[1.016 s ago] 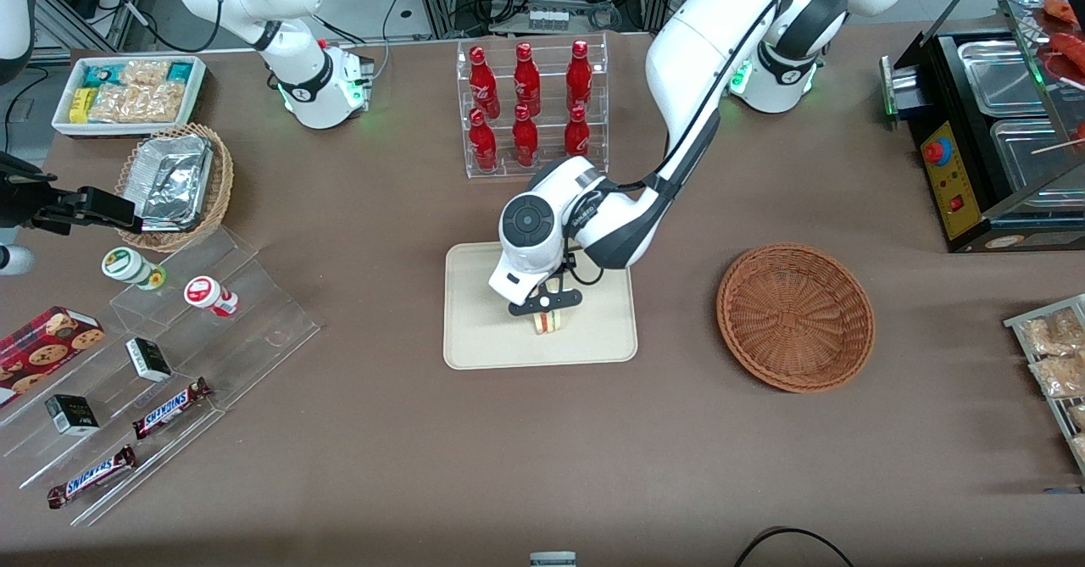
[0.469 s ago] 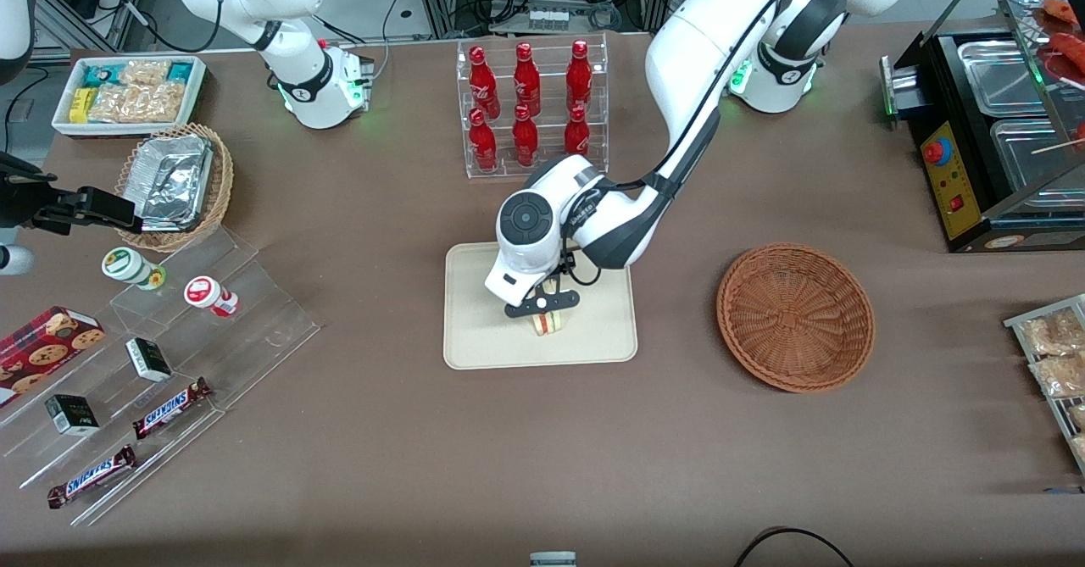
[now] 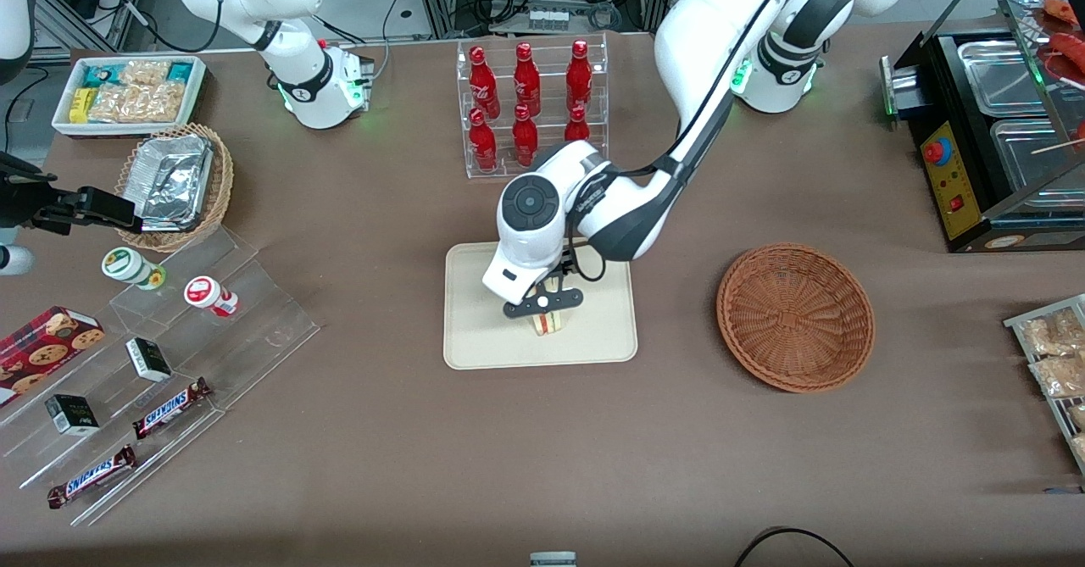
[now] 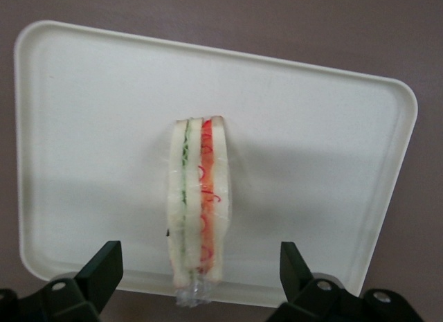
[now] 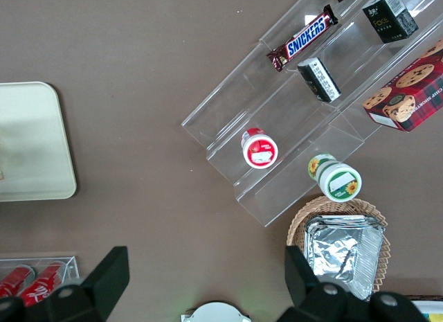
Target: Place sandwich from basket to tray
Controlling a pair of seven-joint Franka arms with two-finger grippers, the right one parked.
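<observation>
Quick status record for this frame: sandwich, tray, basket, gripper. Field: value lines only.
sandwich: standing on edge on the tray
tray: cream, holds only the sandwich
basket: empty, toward the working arm's end of the table
gripper: open, above the sandwich, fingers apart and clear of it
task state: sandwich released on tray

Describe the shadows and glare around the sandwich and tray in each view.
Left wrist view: the sandwich stands on edge on the tray, casting a soft grey shadow over the tray; its clear wrap glints faintly; the open claw straddles it without touching. Front view: the arm shades the tray around the claw; the basket is evenly lit, its shadow falling nearer the camera.
</observation>
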